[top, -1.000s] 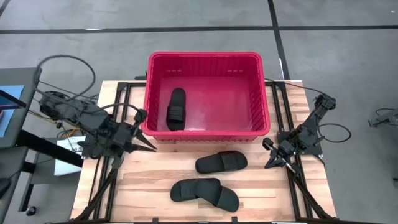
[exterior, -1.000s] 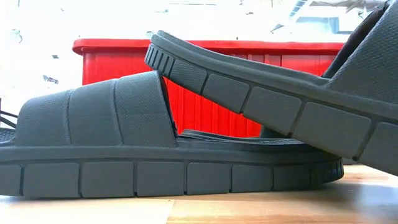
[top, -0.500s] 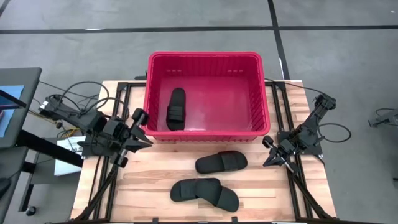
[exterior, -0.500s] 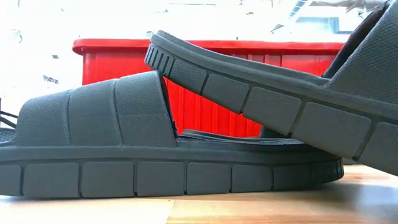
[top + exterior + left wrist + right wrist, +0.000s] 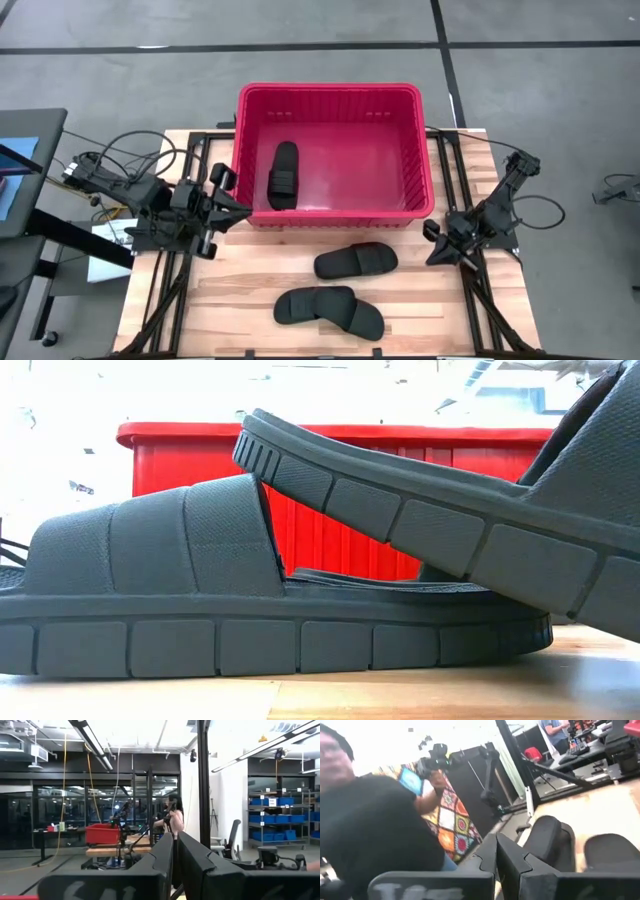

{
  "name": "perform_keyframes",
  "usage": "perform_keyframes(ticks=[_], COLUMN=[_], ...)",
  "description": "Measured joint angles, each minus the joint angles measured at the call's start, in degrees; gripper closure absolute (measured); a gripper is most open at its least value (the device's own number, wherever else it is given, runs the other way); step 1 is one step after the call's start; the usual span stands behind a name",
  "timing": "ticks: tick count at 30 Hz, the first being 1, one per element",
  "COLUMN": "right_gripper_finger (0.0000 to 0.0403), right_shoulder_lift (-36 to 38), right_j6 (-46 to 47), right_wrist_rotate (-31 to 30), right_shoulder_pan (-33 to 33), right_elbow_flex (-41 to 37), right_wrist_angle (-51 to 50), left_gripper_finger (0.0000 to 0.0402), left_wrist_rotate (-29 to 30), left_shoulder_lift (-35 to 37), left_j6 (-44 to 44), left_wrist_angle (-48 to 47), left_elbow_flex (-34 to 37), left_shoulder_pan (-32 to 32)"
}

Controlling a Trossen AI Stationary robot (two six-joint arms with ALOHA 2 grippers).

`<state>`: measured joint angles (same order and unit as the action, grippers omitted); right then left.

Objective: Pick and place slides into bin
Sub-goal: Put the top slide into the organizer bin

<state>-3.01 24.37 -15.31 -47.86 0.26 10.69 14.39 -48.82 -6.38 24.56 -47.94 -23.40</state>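
Observation:
The red bin (image 5: 330,100) stands at the table's far middle, with one black slide (image 5: 283,175) lying flat on its floor at the left. A second slide (image 5: 356,261) lies on the table in front of the bin. Nearer the front edge, two slides (image 5: 330,308) overlap; in the low view one slide (image 5: 420,520) leans with its sole on the strap of the other slide (image 5: 150,550). My left gripper (image 5: 246,210) hovers shut and empty beside the bin's near left corner. My right gripper (image 5: 433,256) waits shut at the table's right, past the bin's near right corner.
Black frame rails (image 5: 165,290) run along both table sides under the arms. Bare wood lies left of the slides (image 5: 230,290). A person in a dark shirt (image 5: 375,830) stands beyond the table in the right wrist view; another person (image 5: 175,817) shows far off in the room.
My left gripper has risen a little and tipped up from pointing downward to about level, ending closer to the bin's near left corner, still shut. My right gripper has rolled slightly in place. The slides have not moved.

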Motion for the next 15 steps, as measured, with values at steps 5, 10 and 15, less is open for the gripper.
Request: perform_keyframes(ticks=[5, 10, 15], right_gripper_finger=[0.0403, 0.0403, 0.0403], right_shoulder_lift=[0.0, 0.0, 0.0], right_j6=[4.3, 2.6, -6.9], right_wrist_rotate=[-0.7, -1.8, -2.8], right_shoulder_pan=[0.1, 1.1, 2.0], right_elbow_flex=[0.0, 0.0, 0.2], right_wrist_angle=[9.2, 15.6, 20.4], left_gripper_finger=[0.0386, 0.0386, 0.0386], left_wrist_rotate=[0.0, 0.0, 0.0], left_shoulder_lift=[0.0, 0.0, 0.0], left_j6=[0.0, -1.5, -1.3], left_wrist_angle=[0.0, 0.0, -0.3], left_elbow_flex=[0.0, 0.0, 0.0], left_shoulder_pan=[0.0, 0.0, 0.0])
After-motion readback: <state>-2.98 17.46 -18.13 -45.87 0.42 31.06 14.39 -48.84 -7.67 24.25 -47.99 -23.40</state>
